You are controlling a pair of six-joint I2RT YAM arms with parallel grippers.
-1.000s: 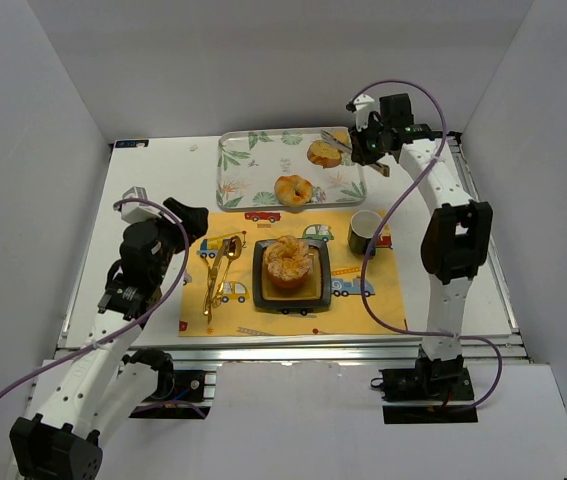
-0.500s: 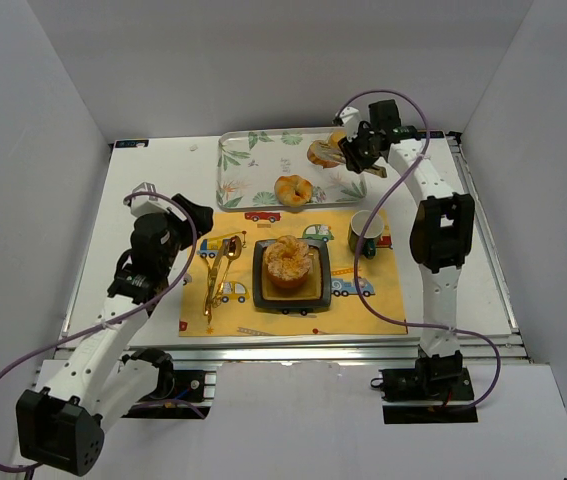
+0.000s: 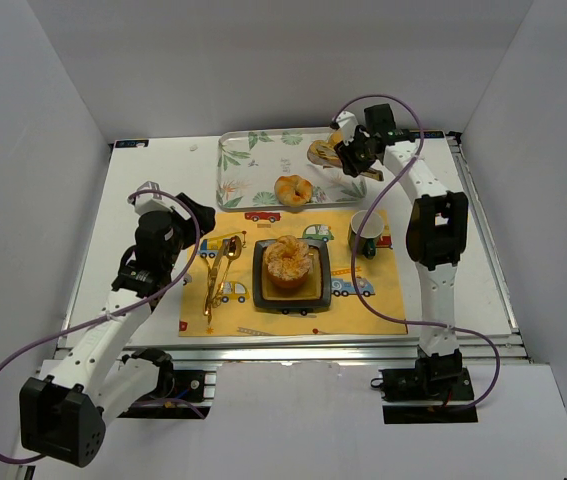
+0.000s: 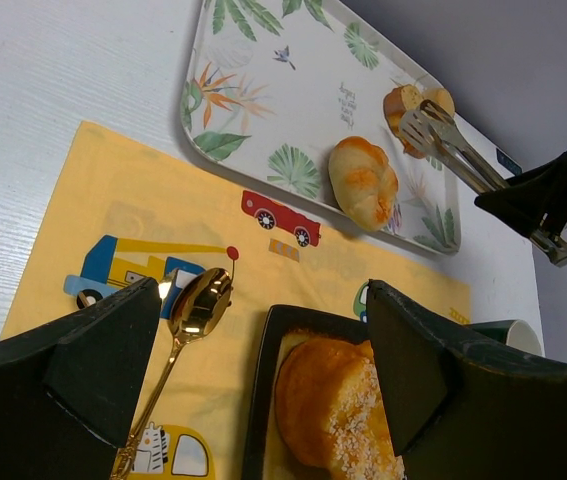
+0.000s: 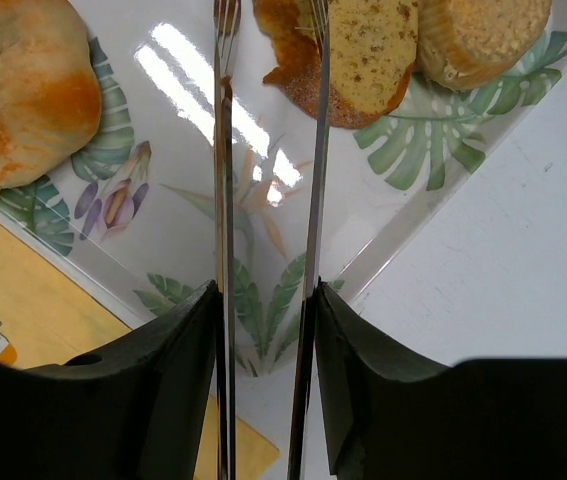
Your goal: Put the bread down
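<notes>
My right gripper (image 3: 355, 152) (image 5: 263, 310) is shut on a pair of metal tongs (image 5: 313, 180) that reach over the right end of the leaf-print tray (image 3: 253, 160). The tong arms are spread, and their tips sit at a cut bread slice (image 5: 368, 50) lying on the tray. A sugared bun (image 5: 483, 35) lies just right of the slice. A round bun (image 3: 293, 189) (image 5: 18, 90) rests lower on the tray. Another bread (image 3: 289, 262) sits on the black square plate (image 3: 261, 285). My left gripper (image 3: 178, 225) (image 4: 263, 380) hovers open and empty above the mat's left side.
A yellow placemat (image 3: 383, 300) with car pictures carries the plate. A gold spoon (image 4: 198, 305) and fork (image 3: 210, 285) lie on its left part. A dark green mug (image 3: 365, 232) stands at its right edge, near my right arm. White walls enclose the table.
My right gripper has come down over the tray's right end with the tongs, and the tong arms have spread wider. My left arm has shifted slightly towards the tray.
</notes>
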